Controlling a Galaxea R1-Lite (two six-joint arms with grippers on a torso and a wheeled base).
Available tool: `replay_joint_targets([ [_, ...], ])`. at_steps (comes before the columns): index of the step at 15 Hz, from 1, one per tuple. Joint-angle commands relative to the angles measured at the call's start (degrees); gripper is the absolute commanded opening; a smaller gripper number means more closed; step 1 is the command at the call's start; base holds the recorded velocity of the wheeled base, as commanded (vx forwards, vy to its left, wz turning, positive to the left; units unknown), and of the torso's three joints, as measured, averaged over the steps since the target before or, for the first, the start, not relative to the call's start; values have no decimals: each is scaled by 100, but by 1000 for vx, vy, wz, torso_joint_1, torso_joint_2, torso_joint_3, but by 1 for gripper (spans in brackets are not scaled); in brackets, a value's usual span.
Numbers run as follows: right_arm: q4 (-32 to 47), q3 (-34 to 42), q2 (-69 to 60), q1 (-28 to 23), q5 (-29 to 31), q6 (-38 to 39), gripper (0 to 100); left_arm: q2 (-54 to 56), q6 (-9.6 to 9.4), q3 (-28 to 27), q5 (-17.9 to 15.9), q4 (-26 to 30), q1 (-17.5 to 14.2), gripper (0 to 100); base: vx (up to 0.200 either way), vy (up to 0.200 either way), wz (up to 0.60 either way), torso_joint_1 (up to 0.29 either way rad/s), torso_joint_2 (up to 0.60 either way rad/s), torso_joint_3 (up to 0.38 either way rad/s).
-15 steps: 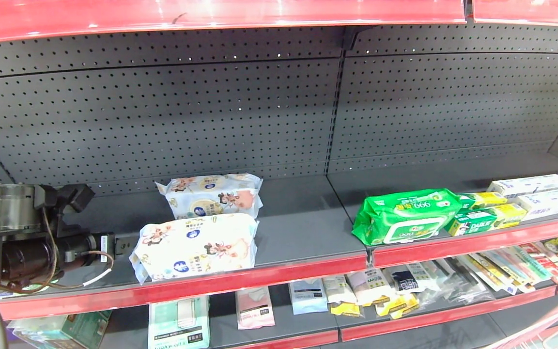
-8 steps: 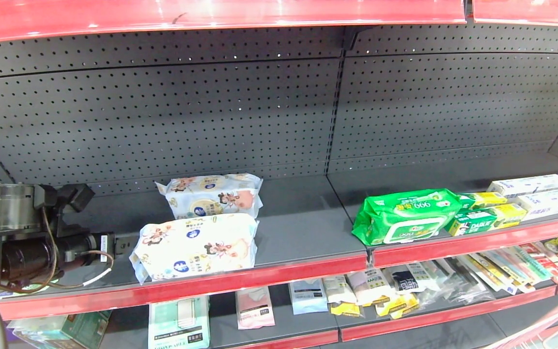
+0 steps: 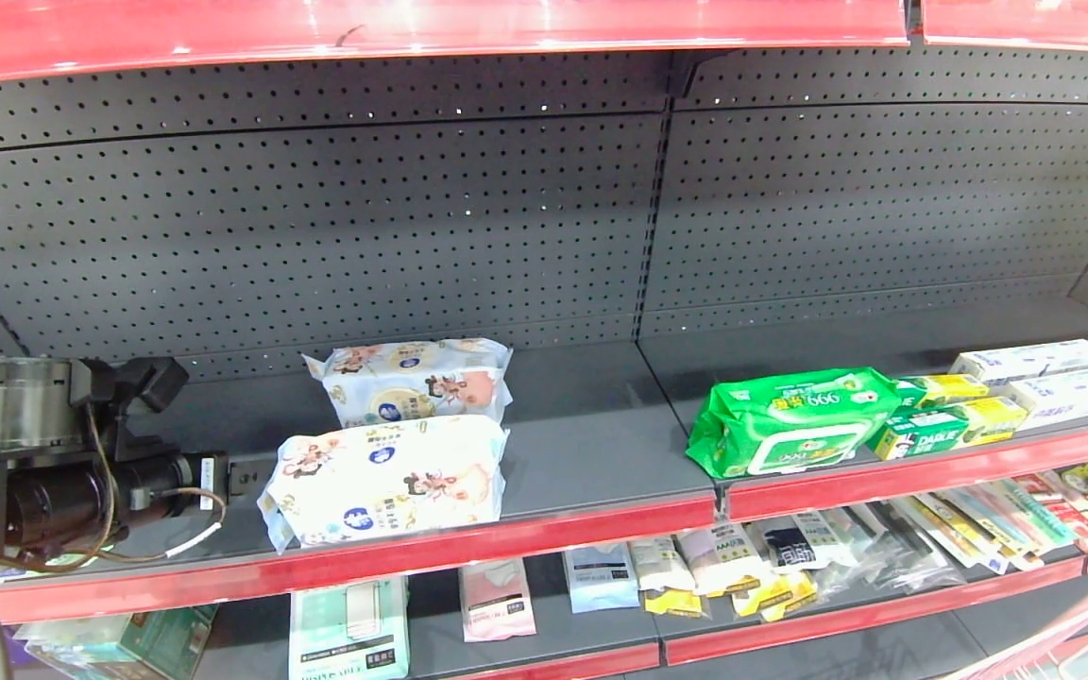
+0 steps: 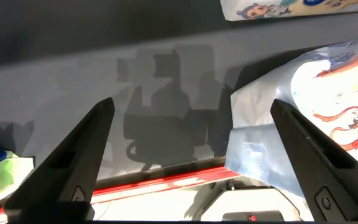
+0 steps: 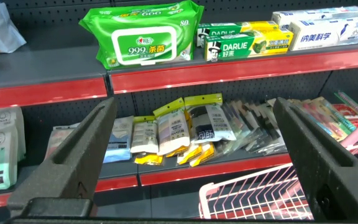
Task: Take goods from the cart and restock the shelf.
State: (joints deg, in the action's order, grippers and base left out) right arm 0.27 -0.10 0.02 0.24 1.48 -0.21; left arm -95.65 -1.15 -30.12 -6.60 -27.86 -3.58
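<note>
Shelf (image 3: 601, 444), grey deck with a red front lip. Two cartoon-print wipes packs are lying in its left bay. The front wipes pack (image 3: 383, 482) is sitting flat just behind the red lip. The rear wipes pack (image 3: 412, 378) is lying directly behind it, near the pegboard back panel (image 3: 365, 217). Cannot tell whether the two packs are touching.

The left arm (image 3: 81, 472) is slanting down over the deck at the bay's left end, pointing toward the front wipes pack. Left gripper (image 4: 191, 106): the fingers (image 4: 79, 162) are standing wide apart, released, clamping nothing. The sealed end of the front wipes pack is lying in the gap between them, close to one finger. Contact cannot be told.

Right gripper (image 5: 194, 102): its fingers (image 5: 73, 162) are spread wide too, holding nothing. It is hanging in front of the right bay, level with the lower shelf (image 3: 790, 614). The pink wire cart (image 5: 253, 193) is sitting just below it.

In the right bay, a green wipes pack (image 3: 790, 420) is lying at the front lip. Toothpaste boxes (image 3: 945, 411) are lying just beside it on the right, with white boxes (image 3: 1054, 373) beyond them. The lower shelf is carrying a row of small sachets (image 3: 723, 562).
</note>
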Motion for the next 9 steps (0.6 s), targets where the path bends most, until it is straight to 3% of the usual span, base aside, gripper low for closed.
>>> replay_joint_targets([
  [1, 0, 1, 6, 2, 2, -6, 100, 37, -8, 24, 0, -53, -2, 100, 0, 0, 0, 0, 0, 0],
  [5, 0, 1, 6, 2, 2, 3, 100, 820, -70, 200, -8, -185, -11, 100, 0, 0, 0, 0, 0, 0],
  [6, 0, 1, 6, 2, 2, -6, 100, 1435, -281, 551, -8, -185, -28, 100, 0, 0, 0, 0, 0, 0],
  [9, 0, 1, 6, 2, 2, 3, 100, 3474, -501, 1712, -211, -185, -20, 100, 0, 0, 0, 0, 0, 0],
])
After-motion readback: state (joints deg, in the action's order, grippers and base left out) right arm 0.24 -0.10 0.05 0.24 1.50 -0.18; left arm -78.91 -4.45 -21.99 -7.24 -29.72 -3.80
